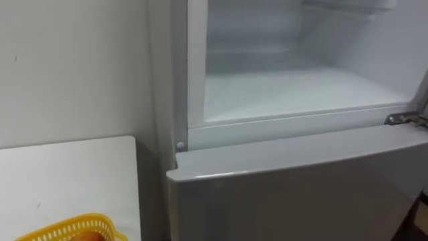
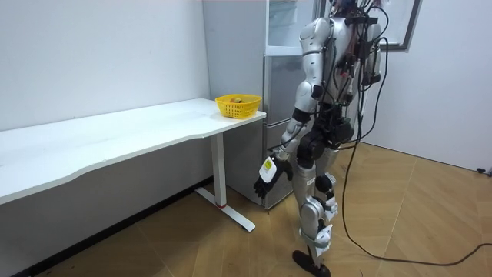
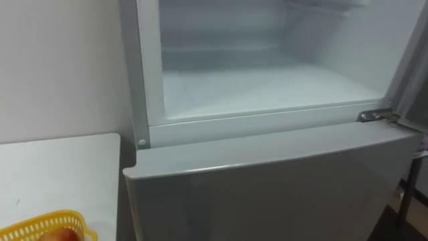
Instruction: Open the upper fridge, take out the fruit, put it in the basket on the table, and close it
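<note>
The fridge's upper compartment (image 1: 301,90) stands open right in front of me. Its white floor is bare, and a shelf edge (image 1: 348,5) shows at the top. The lower fridge door (image 1: 301,187) below it is closed. In the room view I stand upright facing the fridge (image 2: 277,69). My left hand (image 2: 267,171) hangs low beside my thigh with relaxed fingers, holding nothing.
A white table (image 1: 67,174) stands to the left of the fridge, against the wall. A yellow basket (image 1: 70,229) sits near its end, with something orange (image 3: 59,235) inside. A metal door hinge (image 1: 401,119) sticks out at the compartment's right corner.
</note>
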Robot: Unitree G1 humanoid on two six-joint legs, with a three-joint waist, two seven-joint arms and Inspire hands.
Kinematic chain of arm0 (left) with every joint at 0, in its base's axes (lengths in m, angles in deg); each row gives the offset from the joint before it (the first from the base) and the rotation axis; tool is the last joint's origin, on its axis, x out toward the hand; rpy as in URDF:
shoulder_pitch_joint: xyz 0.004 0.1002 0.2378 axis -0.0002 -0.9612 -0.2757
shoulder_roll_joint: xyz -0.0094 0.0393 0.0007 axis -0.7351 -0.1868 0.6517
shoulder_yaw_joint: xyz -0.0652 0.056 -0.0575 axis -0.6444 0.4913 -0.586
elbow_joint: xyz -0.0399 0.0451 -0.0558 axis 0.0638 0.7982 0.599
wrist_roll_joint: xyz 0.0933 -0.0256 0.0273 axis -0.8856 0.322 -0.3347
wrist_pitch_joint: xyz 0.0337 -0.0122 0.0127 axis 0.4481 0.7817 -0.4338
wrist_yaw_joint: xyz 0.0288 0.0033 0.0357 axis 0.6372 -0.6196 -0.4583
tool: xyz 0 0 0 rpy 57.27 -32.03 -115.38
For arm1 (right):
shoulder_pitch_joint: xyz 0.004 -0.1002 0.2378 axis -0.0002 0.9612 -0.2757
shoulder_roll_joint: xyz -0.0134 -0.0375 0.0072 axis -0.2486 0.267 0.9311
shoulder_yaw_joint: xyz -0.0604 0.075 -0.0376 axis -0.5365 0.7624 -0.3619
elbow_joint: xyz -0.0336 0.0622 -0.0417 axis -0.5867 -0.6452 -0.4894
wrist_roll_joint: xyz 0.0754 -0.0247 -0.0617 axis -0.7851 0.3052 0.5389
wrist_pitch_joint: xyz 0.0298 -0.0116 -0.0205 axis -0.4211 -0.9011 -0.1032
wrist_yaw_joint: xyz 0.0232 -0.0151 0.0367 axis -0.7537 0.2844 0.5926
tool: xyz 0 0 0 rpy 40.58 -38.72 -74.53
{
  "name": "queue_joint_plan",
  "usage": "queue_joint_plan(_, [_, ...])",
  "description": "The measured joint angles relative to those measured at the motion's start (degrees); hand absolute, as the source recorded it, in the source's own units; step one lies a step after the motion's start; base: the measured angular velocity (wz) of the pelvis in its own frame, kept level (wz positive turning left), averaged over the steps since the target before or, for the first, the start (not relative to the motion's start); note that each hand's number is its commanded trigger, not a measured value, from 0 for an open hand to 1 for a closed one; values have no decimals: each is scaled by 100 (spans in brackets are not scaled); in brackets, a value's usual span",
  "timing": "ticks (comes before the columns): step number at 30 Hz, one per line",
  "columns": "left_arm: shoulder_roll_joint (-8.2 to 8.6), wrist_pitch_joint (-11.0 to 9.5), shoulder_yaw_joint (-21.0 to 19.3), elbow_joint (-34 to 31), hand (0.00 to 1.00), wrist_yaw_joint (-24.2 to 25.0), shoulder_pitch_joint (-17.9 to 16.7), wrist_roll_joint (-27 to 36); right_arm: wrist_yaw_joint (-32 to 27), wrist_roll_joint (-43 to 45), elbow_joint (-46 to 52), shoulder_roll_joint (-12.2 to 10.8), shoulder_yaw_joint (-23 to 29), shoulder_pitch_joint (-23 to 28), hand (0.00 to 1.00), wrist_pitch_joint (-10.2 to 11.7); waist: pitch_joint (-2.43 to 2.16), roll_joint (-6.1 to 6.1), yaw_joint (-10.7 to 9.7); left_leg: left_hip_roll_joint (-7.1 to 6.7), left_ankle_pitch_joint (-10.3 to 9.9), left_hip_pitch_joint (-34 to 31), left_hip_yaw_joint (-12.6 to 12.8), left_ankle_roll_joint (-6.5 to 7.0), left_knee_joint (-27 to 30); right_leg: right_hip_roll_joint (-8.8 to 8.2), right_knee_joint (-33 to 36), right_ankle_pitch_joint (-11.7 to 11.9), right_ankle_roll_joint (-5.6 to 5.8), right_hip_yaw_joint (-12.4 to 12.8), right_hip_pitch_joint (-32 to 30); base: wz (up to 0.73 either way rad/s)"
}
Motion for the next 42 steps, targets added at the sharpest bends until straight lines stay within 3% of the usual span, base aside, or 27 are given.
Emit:
queue_joint_plan(4, [-2,41,-18,-6,0,198,-9,-9,449,-469,-51,0,-192,1,0,-70,-2,-17,1,-8,-1,-28,-3,-2,12,-11,95,-39,-11,-7,-77,0])
queue_joint_plan(12, [-4,37,-20,-100,0,327,-84,-121,1282,-483,-401,0,-196,0,0,-130,-8,-62,3,-10,-1,-30,-2,-1,40,-13,84,-37,-12,-3,-73,0])
queue_joint_plan(26, [-18,0,-475,-151,0,340,-169,-119,1681,-1164,-523,114,93,-328,0,-251,-2,-88,-29,-7,-1,-79,-49,-1,42,-27,82,-38,-11,-58,-82,1])
queue_joint_plan(33, [-22,-32,-724,-167,0,315,-197,-119,1685,-1370,-1376,563,523,-742,0,-314,-10,-127,-52,-8,0,-102,-158,-2,48,-56,104,-75,-19,-157,-70,7])
queue_joint_plan(42, [-21,-30,-905,-147,0,315,-295,-105,1794,-1546,-1631,701,902,-1133,0,-314,-8,-153,-174,-32,2,-98,-185,0,55,-115,190,-160,8,-223,-73,5])
